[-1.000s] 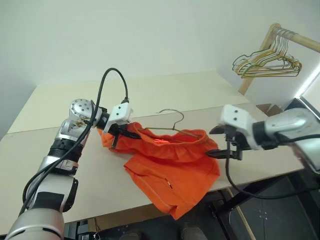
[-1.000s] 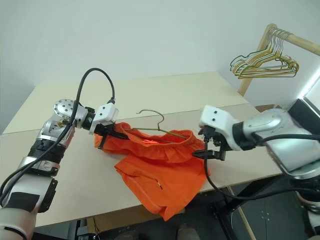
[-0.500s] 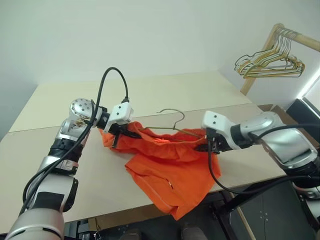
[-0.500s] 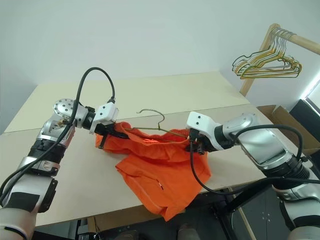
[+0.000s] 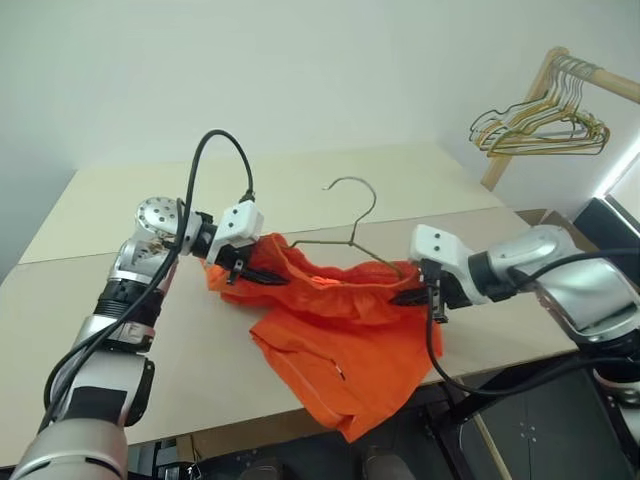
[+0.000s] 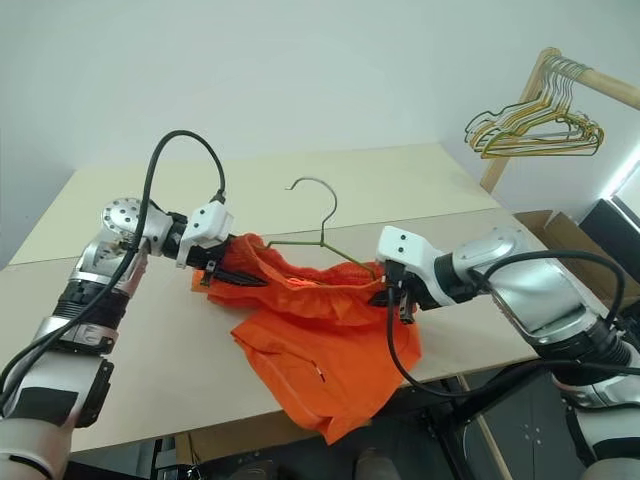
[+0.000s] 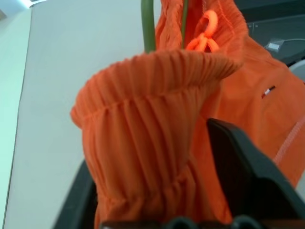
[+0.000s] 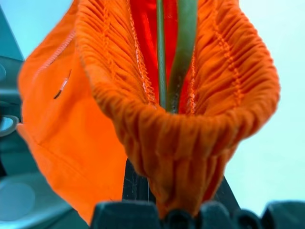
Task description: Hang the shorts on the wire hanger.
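The bright orange shorts (image 5: 340,340) lie on the pale table (image 5: 300,185), their legs drooping over its front edge. The thin wire hanger (image 5: 353,236) runs inside the gathered waistband, and its hook stands up above the fabric. My left gripper (image 5: 262,277) is at the waistband's left end, open, with the bunched waistband (image 7: 143,119) lying between its spread fingers. My right gripper (image 5: 408,296) is shut on the waistband's right end (image 8: 181,138). The hanger's wire (image 8: 183,47) runs into the fabric just beyond its fingertips.
A wooden rail (image 5: 590,75) at the far right carries a bunch of gold and dark-green hangers (image 5: 540,125). A seam crosses the tabletop behind the shorts. A dark cabinet stands below the table's right corner.
My right gripper moved in from the right and shut on the waistband's right end. My left gripper's fingers spread apart. The hanger's hook tipped up from lying low to standing upright.
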You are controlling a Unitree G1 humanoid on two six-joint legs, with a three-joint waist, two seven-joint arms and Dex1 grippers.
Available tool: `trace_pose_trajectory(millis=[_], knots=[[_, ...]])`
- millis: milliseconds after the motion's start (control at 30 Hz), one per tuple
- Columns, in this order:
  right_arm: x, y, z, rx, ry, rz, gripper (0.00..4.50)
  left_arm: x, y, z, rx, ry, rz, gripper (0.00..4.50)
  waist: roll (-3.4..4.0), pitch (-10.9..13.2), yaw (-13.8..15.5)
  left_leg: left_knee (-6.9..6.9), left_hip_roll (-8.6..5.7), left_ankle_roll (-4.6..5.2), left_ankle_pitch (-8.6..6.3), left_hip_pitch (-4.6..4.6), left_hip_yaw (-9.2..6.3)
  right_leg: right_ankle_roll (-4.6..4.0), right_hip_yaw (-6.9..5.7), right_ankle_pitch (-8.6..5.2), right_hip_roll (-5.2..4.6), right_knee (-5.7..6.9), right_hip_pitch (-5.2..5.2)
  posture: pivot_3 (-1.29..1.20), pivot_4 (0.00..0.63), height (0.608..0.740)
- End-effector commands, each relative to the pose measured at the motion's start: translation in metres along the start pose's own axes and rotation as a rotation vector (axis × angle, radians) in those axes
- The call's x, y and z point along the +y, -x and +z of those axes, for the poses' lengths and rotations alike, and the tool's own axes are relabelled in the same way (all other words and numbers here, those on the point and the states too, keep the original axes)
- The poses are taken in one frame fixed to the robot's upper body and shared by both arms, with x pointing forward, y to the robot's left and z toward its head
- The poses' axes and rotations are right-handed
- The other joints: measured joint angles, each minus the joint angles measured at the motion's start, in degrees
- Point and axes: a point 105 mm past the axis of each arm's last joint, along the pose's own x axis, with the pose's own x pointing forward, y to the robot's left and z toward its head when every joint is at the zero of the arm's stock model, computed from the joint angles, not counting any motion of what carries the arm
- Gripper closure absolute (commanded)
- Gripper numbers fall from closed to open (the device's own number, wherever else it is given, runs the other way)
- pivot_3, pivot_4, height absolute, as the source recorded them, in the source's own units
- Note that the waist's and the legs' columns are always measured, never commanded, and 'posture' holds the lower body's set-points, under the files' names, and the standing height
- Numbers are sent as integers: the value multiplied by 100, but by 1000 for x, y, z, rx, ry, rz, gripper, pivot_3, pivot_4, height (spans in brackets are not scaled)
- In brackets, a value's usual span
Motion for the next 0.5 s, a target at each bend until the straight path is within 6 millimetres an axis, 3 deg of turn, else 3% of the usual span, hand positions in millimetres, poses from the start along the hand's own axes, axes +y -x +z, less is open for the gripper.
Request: trace_pose_trajectory(millis=[33,100,300,400,500], knots=[[6,14,3,-38,-12,-27,4500,11,11,17,-36,-56,66,570,0,0,4,0,0,0,0,0,0,0,-1,0,1,0,0,-88,0,740],[12,17,-3,-50,-62,-34,4500,15,15,19,-53,-50,116,42,0,0,7,0,0,0,0,0,-1,0,0,0,0,0,1,-84,0,740],[26,26,-18,-94,-218,-95,4500,28,20,29,-165,-55,341,42,-1,-1,53,-1,1,2,-1,6,-6,0,1,0,-2,-1,9,-84,0,740],[30,31,-30,-96,-300,-154,4500,37,29,49,-301,-26,480,42,-2,-1,107,0,1,1,-1,6,-9,1,0,1,-2,-1,10,-96,0,740],[35,42,-39,-117,-396,-218,4500,33,28,72,-432,14,526,42,-3,-1,143,2,0,1,-1,4,-12,2,0,2,-3,0,11,-100,0,740]])
